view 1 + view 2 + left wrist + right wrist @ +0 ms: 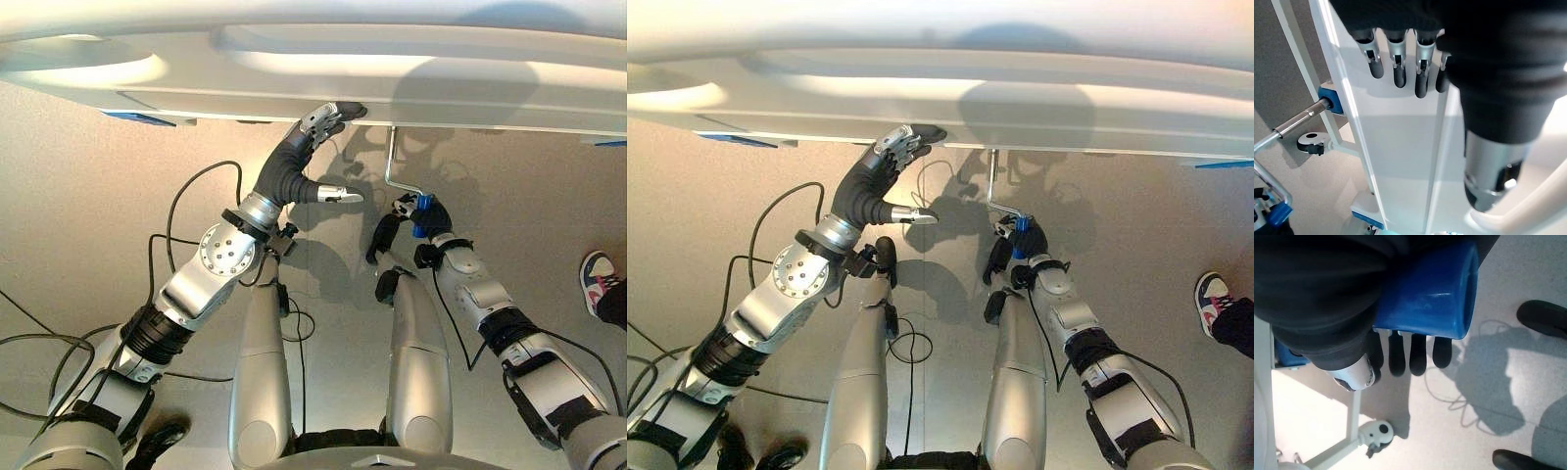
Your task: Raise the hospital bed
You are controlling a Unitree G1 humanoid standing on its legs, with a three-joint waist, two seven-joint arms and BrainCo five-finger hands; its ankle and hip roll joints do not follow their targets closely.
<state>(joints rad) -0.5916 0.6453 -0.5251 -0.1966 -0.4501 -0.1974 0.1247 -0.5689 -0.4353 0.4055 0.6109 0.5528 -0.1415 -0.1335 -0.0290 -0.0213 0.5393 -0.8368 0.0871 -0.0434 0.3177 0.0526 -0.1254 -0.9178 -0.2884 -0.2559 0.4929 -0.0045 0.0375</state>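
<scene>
Bed footboard [313,69] in front; right hand [423,217] fingers wrap blue crank handle [1425,296].

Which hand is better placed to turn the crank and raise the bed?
The right hand. Its fingers are curled round the crank's blue handle, so it can likely start turning at once. The left hand rests with straight fingers against the bed's white footboard, away from the crank.
</scene>
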